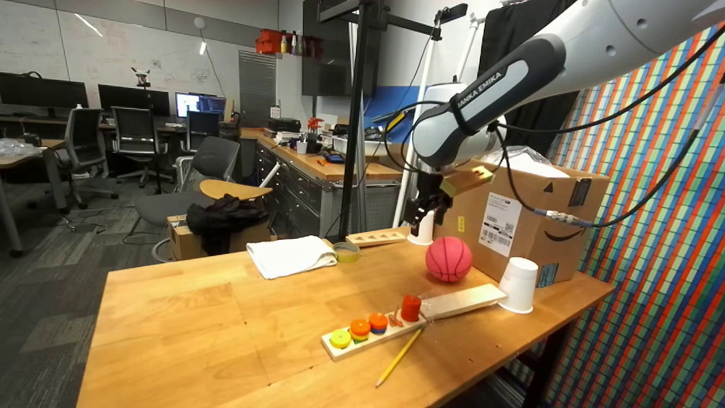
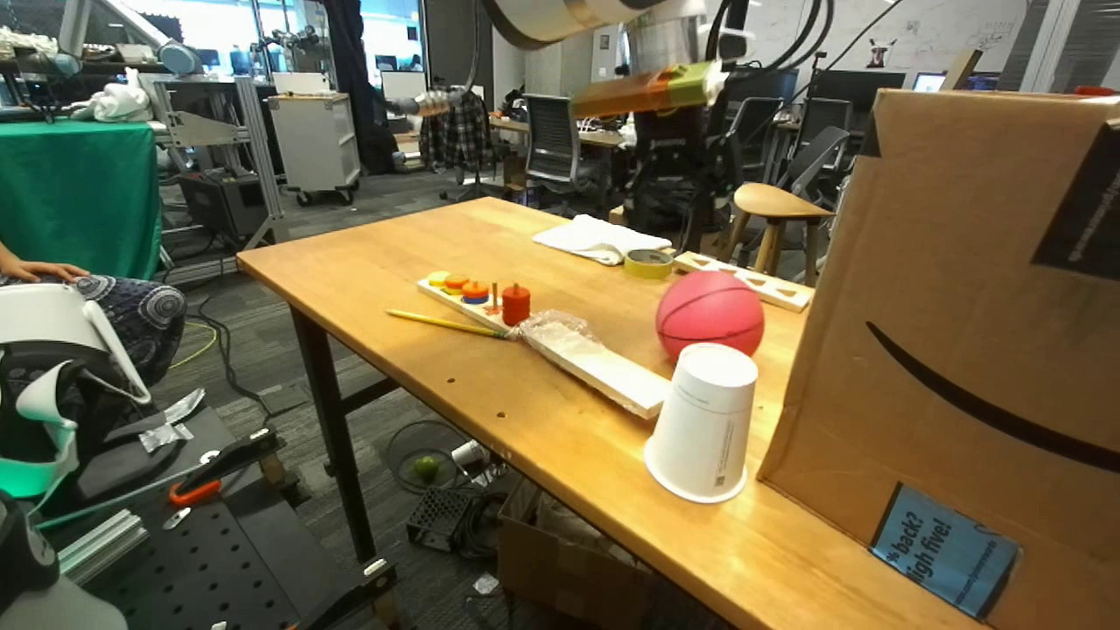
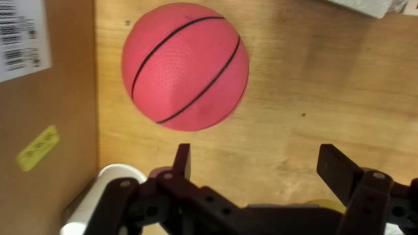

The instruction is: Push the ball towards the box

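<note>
The pink-red ball [image 1: 448, 259] with dark seam lines rests on the wooden table. It also shows in an exterior view [image 2: 710, 317] and in the wrist view [image 3: 186, 67]. The large brown cardboard box [image 1: 538, 238] stands beside it and also shows in an exterior view [image 2: 971, 280]. In the wrist view the box [image 3: 75, 107] is at the left, with a strip of table between it and the ball. My gripper [image 3: 254, 153] is open and empty, its fingers spread wide. It hangs above the table, apart from the ball, which lies ahead of the left finger in the wrist view.
A white cup [image 1: 520, 286] stands near the box's front corner; another cup [image 3: 101, 192] is against the box. A wooden peg board [image 1: 354, 347], a long wooden piece [image 1: 464, 300], a pencil [image 1: 399, 357], a tape roll [image 1: 346, 253] and a white cloth [image 1: 291, 256] lie on the table.
</note>
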Action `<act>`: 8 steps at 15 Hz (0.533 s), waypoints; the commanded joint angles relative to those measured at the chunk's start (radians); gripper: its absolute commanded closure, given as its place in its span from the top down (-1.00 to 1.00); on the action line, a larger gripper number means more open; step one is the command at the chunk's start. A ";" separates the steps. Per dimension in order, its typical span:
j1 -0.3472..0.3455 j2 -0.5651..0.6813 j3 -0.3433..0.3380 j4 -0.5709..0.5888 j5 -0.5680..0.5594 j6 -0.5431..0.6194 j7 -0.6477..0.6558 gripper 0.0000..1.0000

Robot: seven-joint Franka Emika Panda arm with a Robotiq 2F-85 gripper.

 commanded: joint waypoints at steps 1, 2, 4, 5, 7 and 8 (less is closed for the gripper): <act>0.000 -0.098 -0.030 -0.023 -0.157 0.077 0.117 1.00; 0.005 -0.105 -0.036 -0.028 -0.223 0.107 0.174 1.00; 0.017 -0.118 -0.036 -0.040 -0.372 0.144 0.299 1.00; 0.022 -0.122 -0.029 -0.044 -0.418 0.138 0.337 1.00; 0.034 -0.127 -0.011 -0.063 -0.476 0.138 0.395 1.00; 0.041 -0.126 -0.002 -0.070 -0.494 0.136 0.414 1.00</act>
